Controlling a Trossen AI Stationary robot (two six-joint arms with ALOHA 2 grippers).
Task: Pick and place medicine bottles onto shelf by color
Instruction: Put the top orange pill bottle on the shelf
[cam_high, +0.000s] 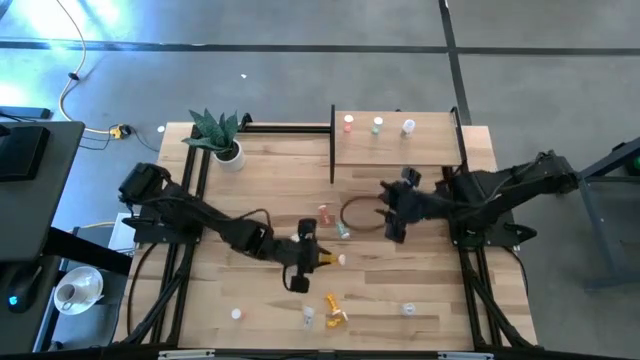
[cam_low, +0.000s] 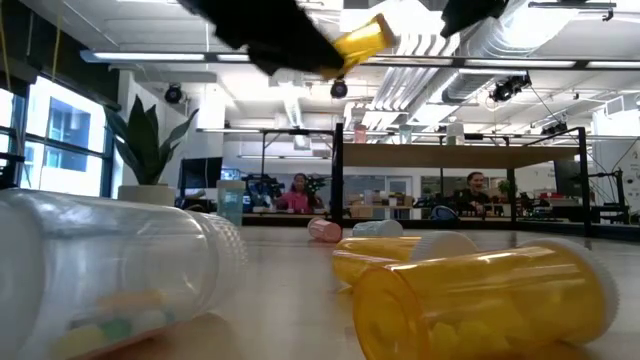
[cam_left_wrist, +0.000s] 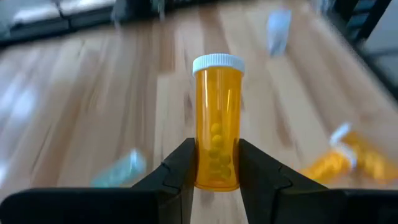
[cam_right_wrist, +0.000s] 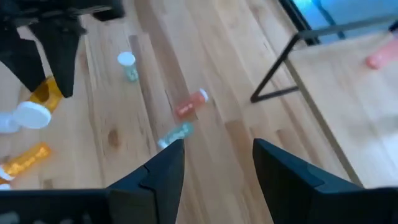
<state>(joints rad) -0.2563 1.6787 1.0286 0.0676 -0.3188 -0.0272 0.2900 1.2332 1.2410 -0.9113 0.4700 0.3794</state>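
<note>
My left gripper (cam_high: 316, 259) is over the middle of the table, shut on an orange medicine bottle (cam_left_wrist: 217, 118) with a white cap. The low view shows this bottle (cam_low: 362, 38) high above the table. My right gripper (cam_high: 392, 207) hovers open in front of the shelf (cam_high: 430, 150), with nothing between its fingers. On the shelf stand a red (cam_high: 348, 123), a green (cam_high: 377, 125) and a clear bottle (cam_high: 408, 127). A red bottle (cam_right_wrist: 189, 106) and a green bottle (cam_right_wrist: 176, 134) lie on their sides on the table between the arms. My left gripper pinches the orange bottle's lower body near its base (cam_left_wrist: 217, 177) between its two fingers. The fingers come slanting down from the table's left side and lie along the bottle. The capped end (cam_left_wrist: 217, 62) sticks out beyond the fingertips, and the bottle is lifted clear of the table.
Two orange bottles (cam_high: 335, 308), a white one (cam_high: 308, 317), a clear one (cam_high: 408, 309) and a white-capped one (cam_high: 236, 313) lie near the front edge. A potted plant (cam_high: 222, 140) stands at the far left. A dark ring (cam_high: 358, 215) of cable hangs at my right gripper.
</note>
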